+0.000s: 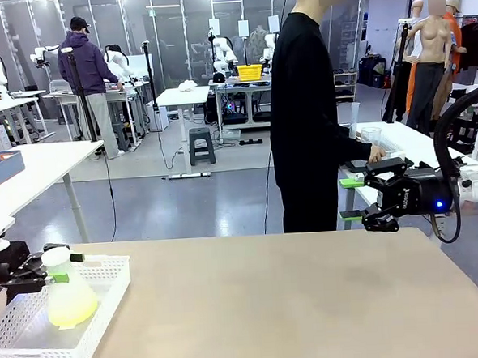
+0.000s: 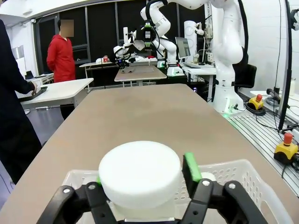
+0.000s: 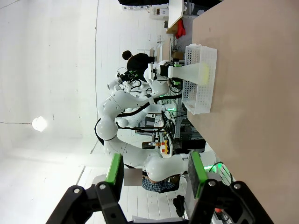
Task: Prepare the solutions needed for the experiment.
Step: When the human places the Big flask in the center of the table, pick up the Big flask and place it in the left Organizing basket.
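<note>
Yellow-green liquid (image 1: 71, 312) lies as a shallow layer in the bottom of a frosted cone-shaped flask (image 1: 66, 297), which stands upright inside a white lattice basket (image 1: 101, 305) at the near left corner of the desk (image 1: 279, 306). The flask carries a white round cap (image 2: 139, 171) on its neck. From the right wrist view the same flask (image 3: 194, 72) shows far off in the basket (image 3: 201, 100), with the pale liquid (image 3: 204, 72) at its wide end.

Just beside the basket's left edge, the left claw (image 1: 62, 268) sits around the flask's neck. Its green pads (image 2: 190, 166) stand on either side of the cap with a sliver of space on the visible side, so the jaws look parted rather than pressing; whether they touch the neck below the cap cannot be told.

Well apart from the basket, above the desk's far right edge, the right claw (image 1: 352, 199) hangs sideways with its green-tipped fingers (image 3: 196, 169) spread and nothing between them.

Beyond the desk a person in black (image 1: 304, 110) stands turned toward a white side table (image 1: 407, 144).
</note>
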`<state>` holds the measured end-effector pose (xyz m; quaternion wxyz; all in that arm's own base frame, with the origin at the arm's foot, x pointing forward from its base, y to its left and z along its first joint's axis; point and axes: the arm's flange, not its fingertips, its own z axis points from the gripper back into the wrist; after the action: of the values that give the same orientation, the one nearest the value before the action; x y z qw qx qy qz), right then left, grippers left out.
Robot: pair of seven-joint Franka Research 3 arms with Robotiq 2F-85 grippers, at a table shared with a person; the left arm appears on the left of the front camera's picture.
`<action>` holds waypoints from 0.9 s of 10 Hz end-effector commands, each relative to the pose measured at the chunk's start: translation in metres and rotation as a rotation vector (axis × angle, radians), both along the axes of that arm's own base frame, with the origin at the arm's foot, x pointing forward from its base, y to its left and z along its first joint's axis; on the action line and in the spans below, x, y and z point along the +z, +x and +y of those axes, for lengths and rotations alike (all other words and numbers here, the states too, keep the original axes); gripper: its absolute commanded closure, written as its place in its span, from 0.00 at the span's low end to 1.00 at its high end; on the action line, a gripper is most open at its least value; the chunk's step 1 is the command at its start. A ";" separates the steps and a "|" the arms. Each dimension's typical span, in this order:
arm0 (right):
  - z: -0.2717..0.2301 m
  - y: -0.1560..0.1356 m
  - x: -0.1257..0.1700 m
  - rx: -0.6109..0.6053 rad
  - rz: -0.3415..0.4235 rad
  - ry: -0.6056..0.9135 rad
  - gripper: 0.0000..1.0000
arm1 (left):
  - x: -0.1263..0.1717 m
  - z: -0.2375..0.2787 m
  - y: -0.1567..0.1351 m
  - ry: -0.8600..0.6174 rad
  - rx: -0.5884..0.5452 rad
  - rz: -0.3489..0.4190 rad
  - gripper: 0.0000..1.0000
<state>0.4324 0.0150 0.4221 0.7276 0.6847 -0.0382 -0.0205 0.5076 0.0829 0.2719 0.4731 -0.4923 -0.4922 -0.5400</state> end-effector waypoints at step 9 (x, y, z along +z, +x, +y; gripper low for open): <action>0.000 0.000 0.001 0.002 -0.009 0.006 0.30 | 0.001 0.016 -0.003 -0.003 0.028 0.001 0.00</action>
<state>0.4324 0.0150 0.4221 0.7276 0.6846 -0.0382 -0.0204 0.5056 0.1003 0.2702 0.4827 -0.4876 -0.5019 -0.5266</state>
